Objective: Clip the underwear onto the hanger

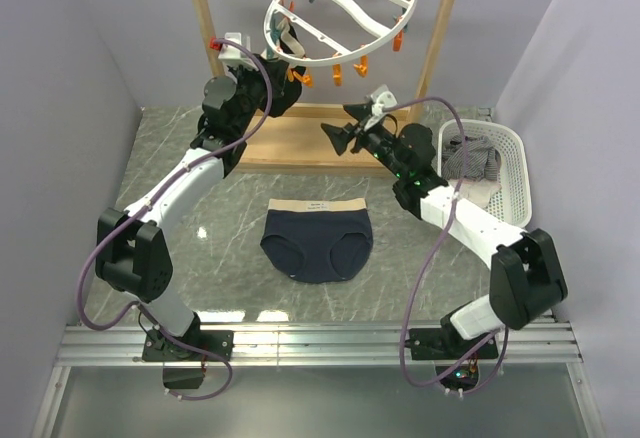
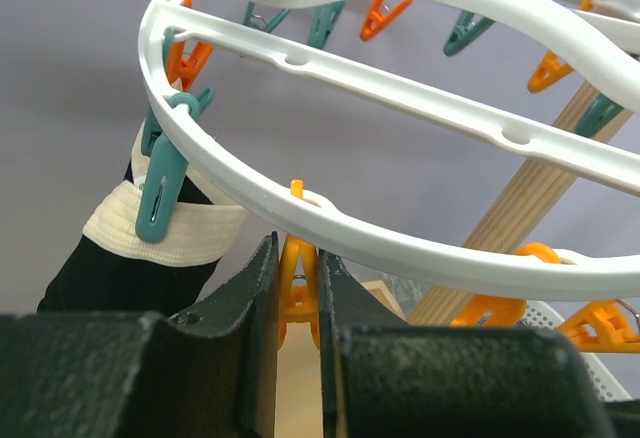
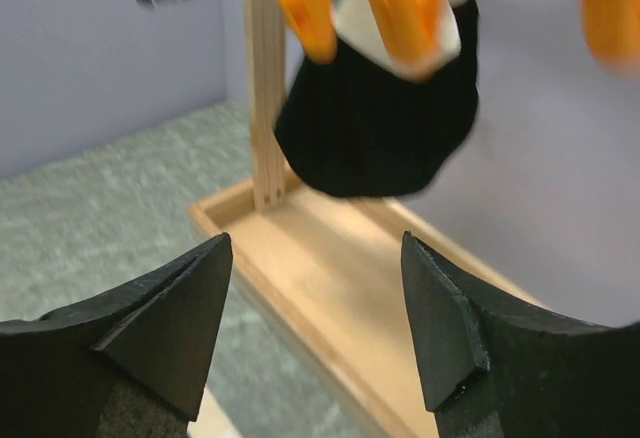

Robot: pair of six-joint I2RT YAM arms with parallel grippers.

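Note:
The underwear [image 1: 317, 241], navy with a beige waistband, lies flat on the table between the arms, waistband to the far side. The hanger [image 1: 340, 13], a white ring with orange and teal clips, hangs tilted from the rack; its rim crosses the left wrist view [image 2: 420, 233]. My left gripper [image 1: 293, 78] is raised to the ring's lower rim and shut on an orange clip [image 2: 298, 288] hanging there [image 2: 297, 268]. My right gripper [image 1: 337, 138] is open and empty over the rack's wooden base [image 3: 315, 258], well above and behind the underwear.
A small black garment with a cream band [image 2: 150, 248] hangs from a teal clip beside my left gripper; it also shows in the right wrist view [image 3: 380, 123]. The wooden rack frame [image 1: 205, 18] and its base [image 1: 290, 143] stand behind. A white basket [image 1: 515, 173] holds a grey striped cloth [image 1: 472, 158].

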